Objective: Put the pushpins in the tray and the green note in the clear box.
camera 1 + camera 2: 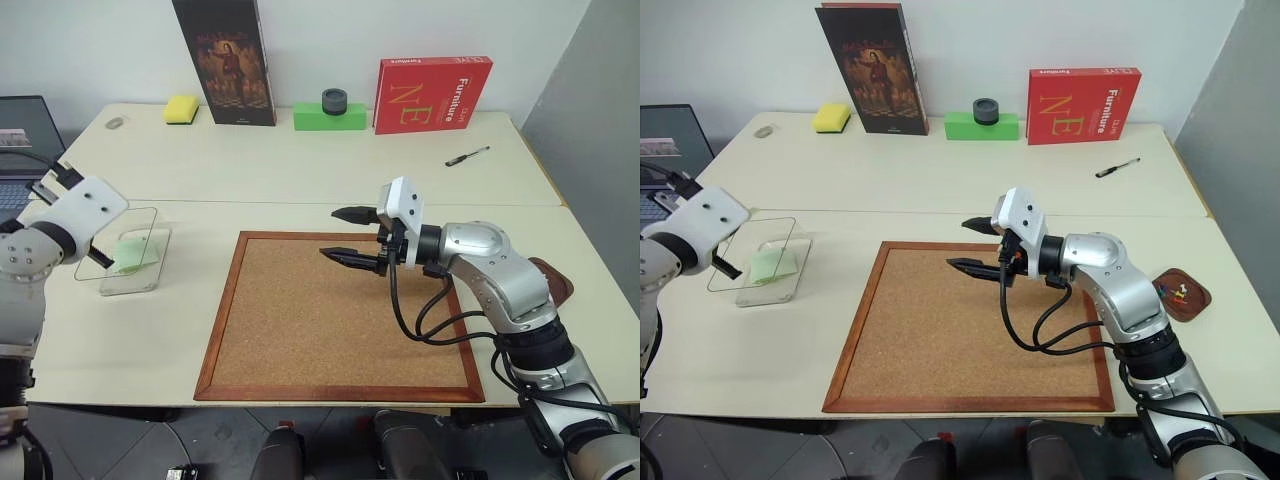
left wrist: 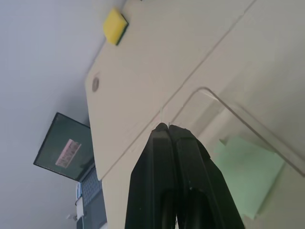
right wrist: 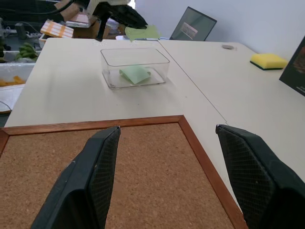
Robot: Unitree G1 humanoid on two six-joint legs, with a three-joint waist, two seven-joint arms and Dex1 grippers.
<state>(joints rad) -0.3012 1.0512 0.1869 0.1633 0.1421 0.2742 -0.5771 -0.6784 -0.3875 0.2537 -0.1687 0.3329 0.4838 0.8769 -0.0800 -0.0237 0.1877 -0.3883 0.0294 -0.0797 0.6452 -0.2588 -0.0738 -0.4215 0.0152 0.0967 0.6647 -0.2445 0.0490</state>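
Note:
The clear box [image 1: 148, 278] stands on the table's left side, and one green note [image 3: 135, 75] lies flat inside it. My left gripper [image 3: 142, 22] is shut on a second green note [image 3: 142, 32], held just above the box's far-left rim. My right gripper [image 1: 330, 233] points left over the far edge of the corkboard. It is open with nothing between its fingers. The brown tray [image 1: 1188, 305] sits at the right beside my right arm, and a few pushpins [image 1: 1178, 291] lie in it, one of them red.
A wood-framed corkboard [image 1: 340, 320] lies bare in the middle. Along the back stand a yellow sponge [image 1: 181, 109], a tall dark book [image 1: 225, 60], a green block [image 1: 330, 117] and a red book [image 1: 432, 93]. A pen [image 1: 467, 156] lies back right, a laptop [image 1: 20, 140] far left.

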